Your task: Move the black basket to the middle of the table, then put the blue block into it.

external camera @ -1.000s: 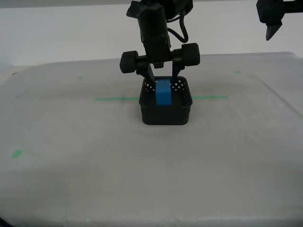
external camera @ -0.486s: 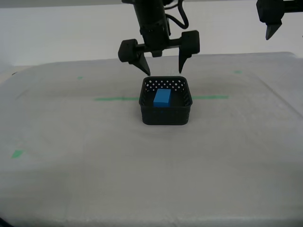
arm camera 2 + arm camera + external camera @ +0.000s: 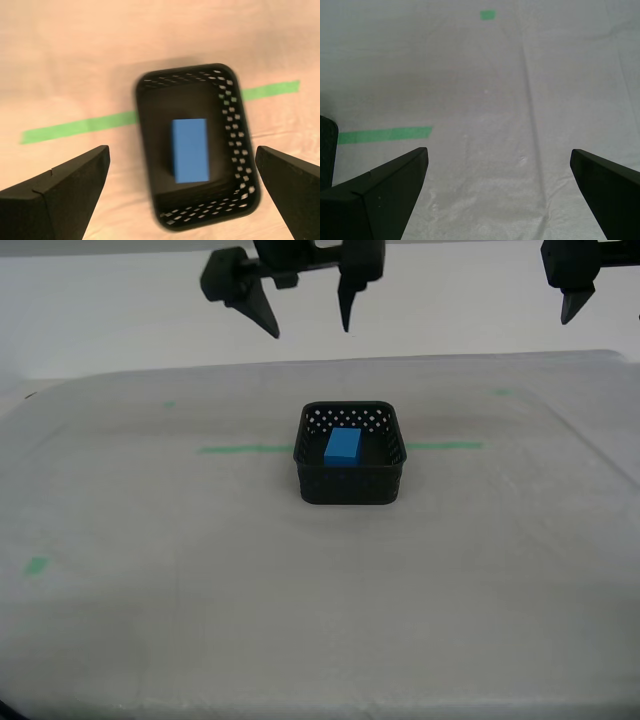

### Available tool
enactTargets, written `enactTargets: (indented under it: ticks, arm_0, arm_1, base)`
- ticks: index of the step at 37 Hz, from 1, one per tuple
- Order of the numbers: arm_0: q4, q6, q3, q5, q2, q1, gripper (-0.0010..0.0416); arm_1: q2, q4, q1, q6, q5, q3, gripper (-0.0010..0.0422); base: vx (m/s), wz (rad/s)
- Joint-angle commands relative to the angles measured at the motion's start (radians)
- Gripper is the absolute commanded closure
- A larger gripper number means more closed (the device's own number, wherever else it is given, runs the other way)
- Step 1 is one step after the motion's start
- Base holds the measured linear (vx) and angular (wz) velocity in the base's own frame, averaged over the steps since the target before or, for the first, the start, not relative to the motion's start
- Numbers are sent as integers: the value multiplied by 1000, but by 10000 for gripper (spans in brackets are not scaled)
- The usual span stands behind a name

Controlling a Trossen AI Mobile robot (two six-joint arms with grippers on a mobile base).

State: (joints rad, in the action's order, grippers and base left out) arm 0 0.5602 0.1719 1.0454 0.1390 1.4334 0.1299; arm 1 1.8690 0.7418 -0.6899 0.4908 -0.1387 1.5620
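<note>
In the exterior view, the blue block [image 3: 343,446] lies flat inside the black basket [image 3: 350,480] on the pale table [image 3: 200,570]; my second gripper [image 3: 310,315] hangs high above, spread wide, holding nothing. The second wrist view shows green tape [image 3: 80,127] beside the basket; the first wrist view shows my first gripper [image 3: 500,200] wide apart over bare cloth.

The black basket [image 3: 350,475] has dark walls pierced by rows of small round holes that show pale against the black. Inside lies the bright blue block [image 3: 343,446], plain on every face. The table [image 3: 200,590] is pale grey-white with a fine cloth-like weave, crossed by a thin green tape strip [image 3: 245,449] and dotted with small green tape squares [image 3: 36,565].
</note>
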Motion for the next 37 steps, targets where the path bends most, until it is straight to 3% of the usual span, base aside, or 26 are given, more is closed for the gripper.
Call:
enactTargets:
  ticks: [1, 5, 19, 31, 37]
  arm_0:
    - [-3, 0, 1, 0, 0, 1, 7]
    - [-3, 0, 1, 0, 0, 1, 7]
    - [-5, 0, 1, 0, 0, 1, 7]
    - [-6, 0, 1, 0, 0, 1, 7]
    - [-7, 0, 1, 0, 0, 1, 7]
  arm_1:
    - [-43, 55, 23, -4, -44, 0, 11]
    - [-89, 104, 57, -18, -61, -1, 11]
    - [-238, 141, 210, -93, -55, -48, 11]
    - [-316, 135, 354, -153, 31, -156, 12]
    - [-347, 68, 408, -182, 57, -258, 12]
  base:
    - [0, 0]
    - [0, 0]
    - [0, 0]
    - [0, 0]
    - [0, 0]
